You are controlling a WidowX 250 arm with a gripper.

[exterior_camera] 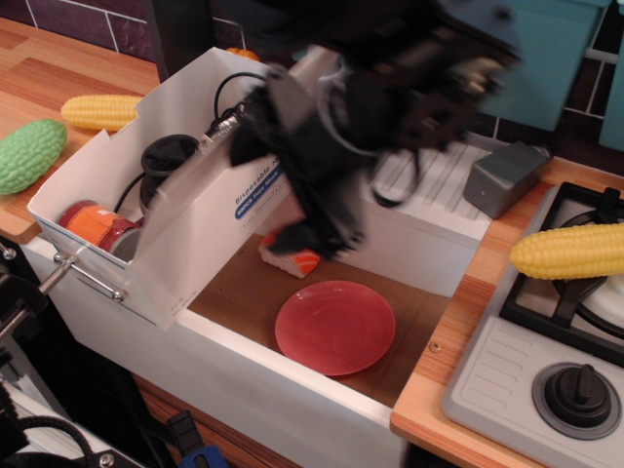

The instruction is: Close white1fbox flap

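Green gourd (29, 154) and left corn (101, 111): lie on the wooden table (58, 73) just left of the carton; no risk from them.
White1fbox (117, 171): stands in the left end of the sink recess, open on top, with a jar (97, 227) and a black funnel-like thing (171, 158) inside.
Flap (226, 210): raised steeply, its top edge under the arm.
Contents risk: the black thing and a cable (234, 93) stand high; they could stop the flap short of flat.
Hand (317, 210): blurred and dark beside the flap; it is wide open.
Push risk: thin card may buckle, or the light carton may slide left.
Sushi piece (289, 255) and red plate (334, 327): just below the hand; a low sweep could knock them.
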